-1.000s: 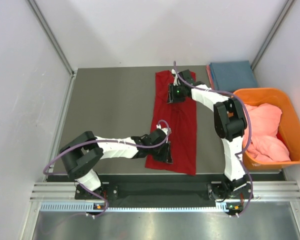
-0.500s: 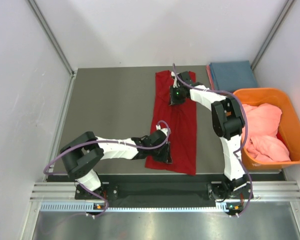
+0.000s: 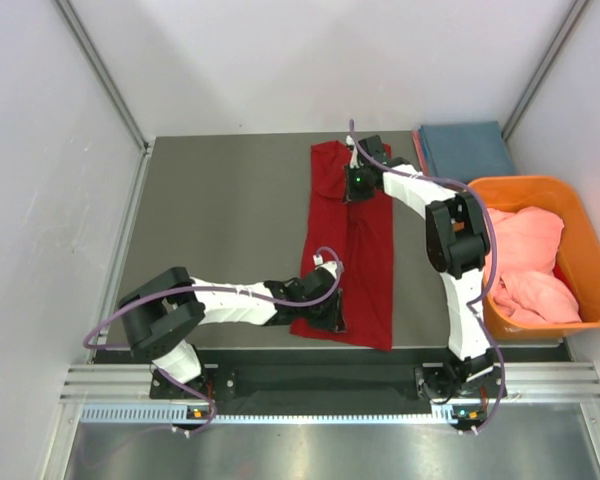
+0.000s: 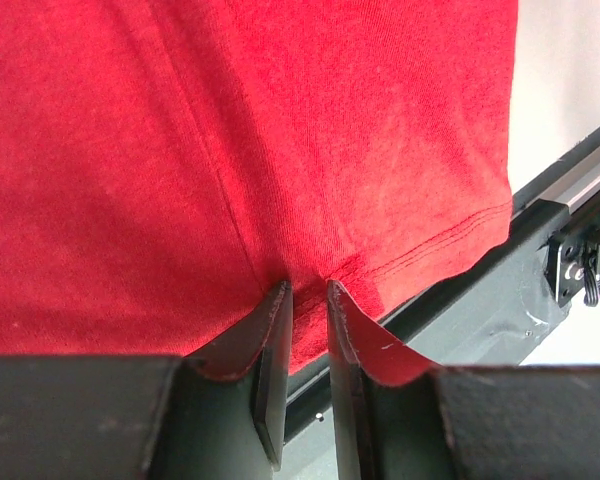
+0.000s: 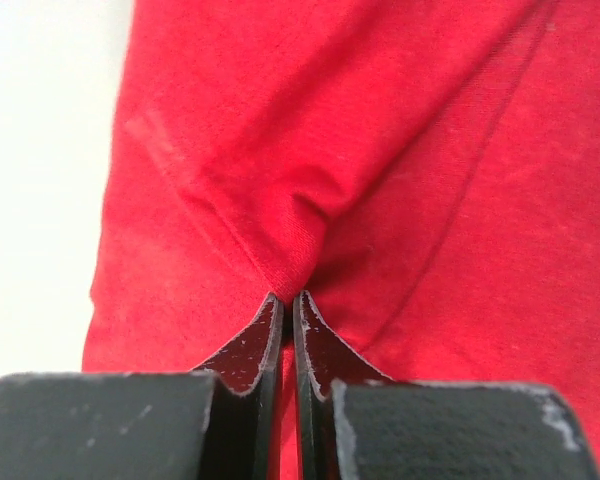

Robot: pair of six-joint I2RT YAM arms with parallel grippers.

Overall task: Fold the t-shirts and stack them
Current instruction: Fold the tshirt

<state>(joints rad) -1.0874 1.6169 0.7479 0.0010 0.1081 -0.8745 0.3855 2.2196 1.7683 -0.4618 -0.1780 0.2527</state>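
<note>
A deep red t-shirt (image 3: 365, 262) lies as a long narrow strip down the middle of the table. My left gripper (image 3: 330, 300) is at its near left corner; in the left wrist view the jaws (image 4: 307, 285) stand close together with the hem of the red cloth (image 4: 230, 130) beneath them. At the far end my right gripper (image 3: 358, 185) sits on the shirt. Seen from the right wrist, that gripper (image 5: 288, 295) is shut on a puckered ridge of red fabric (image 5: 380, 130). A folded blue t-shirt (image 3: 467, 150) lies at the back right. A crumpled salmon-pink t-shirt (image 3: 525, 262) fills the tub.
The orange plastic tub (image 3: 592, 250) stands at the right edge of the table, close to the right arm's elbow (image 3: 450, 240). A black rail (image 4: 480, 290) runs along the near table edge just past the shirt's hem. Grey walls close in both sides.
The right gripper has shifted slightly along the far end of the red shirt and closed, pinching up a ridge of cloth. The left gripper has stayed on the near hem.
</note>
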